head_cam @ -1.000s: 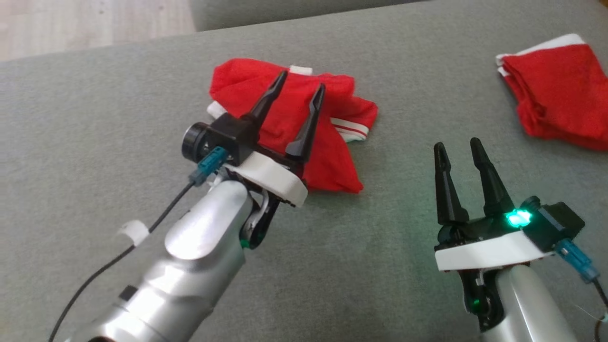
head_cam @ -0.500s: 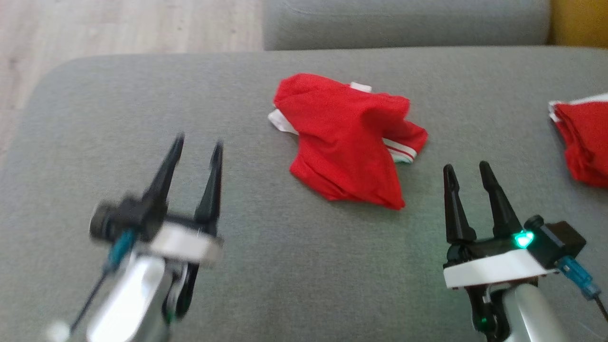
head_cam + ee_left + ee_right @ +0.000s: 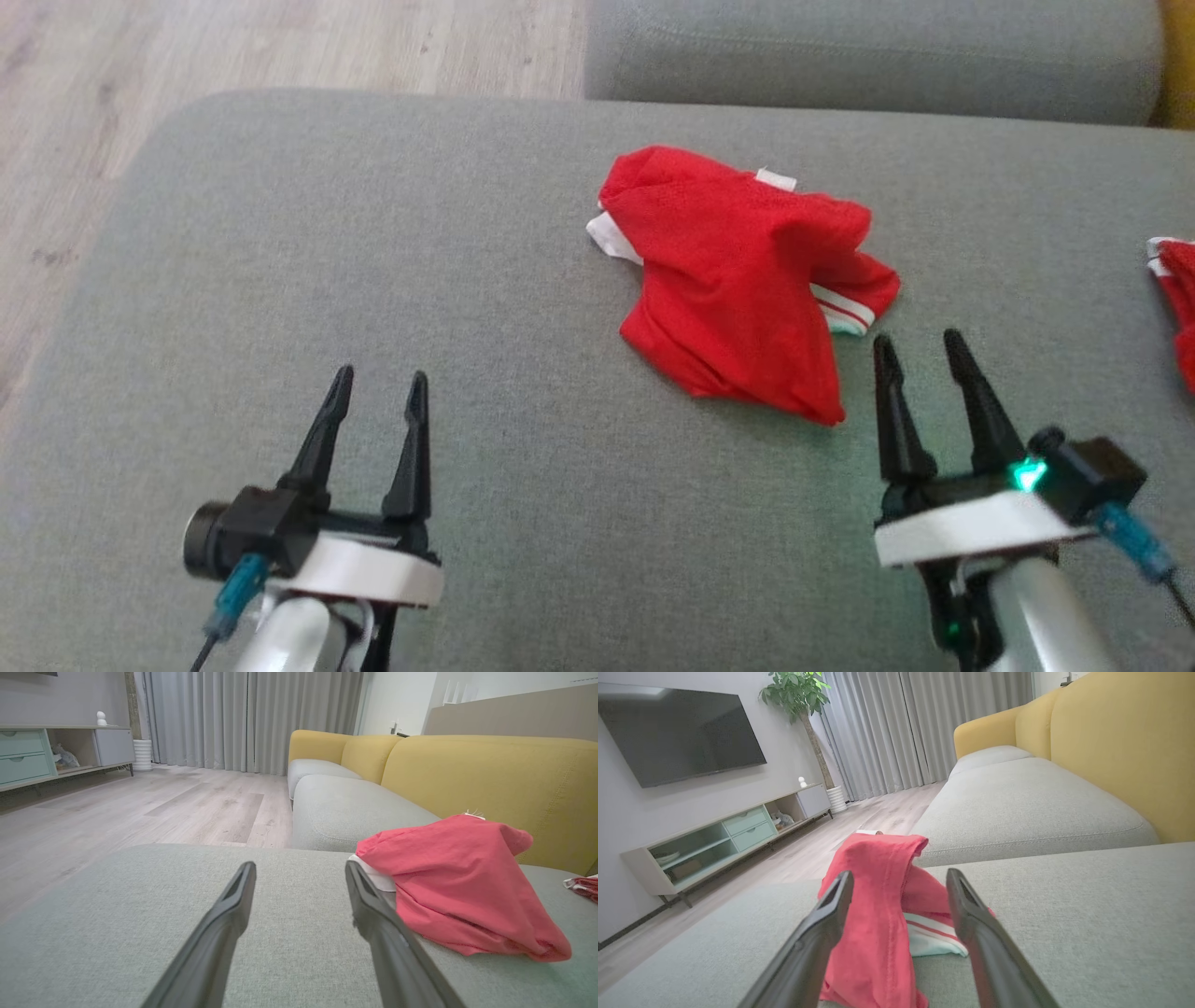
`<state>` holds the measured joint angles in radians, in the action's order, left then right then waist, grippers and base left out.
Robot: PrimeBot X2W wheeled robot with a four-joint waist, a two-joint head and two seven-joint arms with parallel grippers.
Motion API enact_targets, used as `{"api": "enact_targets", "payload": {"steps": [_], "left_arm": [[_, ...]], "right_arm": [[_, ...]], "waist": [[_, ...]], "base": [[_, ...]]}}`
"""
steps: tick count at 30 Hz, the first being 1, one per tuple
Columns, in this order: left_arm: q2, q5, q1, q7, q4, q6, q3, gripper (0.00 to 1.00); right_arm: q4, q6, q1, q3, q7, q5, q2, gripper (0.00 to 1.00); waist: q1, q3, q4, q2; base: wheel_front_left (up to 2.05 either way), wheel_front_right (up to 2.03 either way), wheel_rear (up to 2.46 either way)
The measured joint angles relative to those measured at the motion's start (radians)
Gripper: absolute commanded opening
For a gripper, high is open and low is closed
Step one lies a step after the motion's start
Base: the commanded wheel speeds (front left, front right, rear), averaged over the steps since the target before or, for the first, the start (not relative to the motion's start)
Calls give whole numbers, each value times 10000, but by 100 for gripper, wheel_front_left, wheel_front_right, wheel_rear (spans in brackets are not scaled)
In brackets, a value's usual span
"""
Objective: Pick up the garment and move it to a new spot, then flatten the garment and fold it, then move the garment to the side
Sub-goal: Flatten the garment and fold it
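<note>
Both left fingers [image 3: 324, 434] and right fingers [image 3: 894, 411] are being held wide open, empty. The garment [image 3: 738, 280] is being left untouched.

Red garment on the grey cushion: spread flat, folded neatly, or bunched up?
Bunched up. The red garment lies in a rumpled heap on the grey cushion, one striped cuff sticking out.
</note>
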<state>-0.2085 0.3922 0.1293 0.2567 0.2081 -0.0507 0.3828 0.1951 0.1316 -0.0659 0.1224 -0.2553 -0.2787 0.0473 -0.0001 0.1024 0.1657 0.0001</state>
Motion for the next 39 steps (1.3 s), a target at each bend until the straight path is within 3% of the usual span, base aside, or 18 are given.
{"api": "enact_targets", "payload": {"steps": [15, 22, 23, 24, 25, 39], "left_arm": [[1064, -708, 584, 0, 548, 825, -355, 100], [1294, -869, 784, 0, 750, 1053, -681, 100], [1313, -892, 783, 0, 775, 1104, -727, 100], [1335, -947, 783, 0, 786, 1127, -773, 100], [1350, -959, 783, 0, 796, 1133, -815, 100], [1534, -1212, 729, 0, 972, 1338, -1170, 100]], "right_arm": [[2867, 0, -3533, -813, 1703, -1676, 21, 100], [3467, 0, -4286, -393, 2140, -2755, 38, 100], [3467, 0, -4321, -290, 2219, -2888, 38, 44], [3465, 0, -4341, -213, 2219, -3009, 42, 5], [3446, 0, -4344, -109, 2219, -3087, 75, 0], [2512, -2, -4308, 1179, 1407, -2629, 771, 0]], "waist": [[3, 897, 626, 0], [3, 1079, 960, 0], [2, 1079, 972, 0], [2, 1074, 976, 0], [2, 1065, 975, 0], [1, 457, 668, 0]], "base": [[0, 0, 0], [0, 0, 0], [0, 0, 0], [0, 0, 0], [0, 0, 0], [0, 0, 0]]}}
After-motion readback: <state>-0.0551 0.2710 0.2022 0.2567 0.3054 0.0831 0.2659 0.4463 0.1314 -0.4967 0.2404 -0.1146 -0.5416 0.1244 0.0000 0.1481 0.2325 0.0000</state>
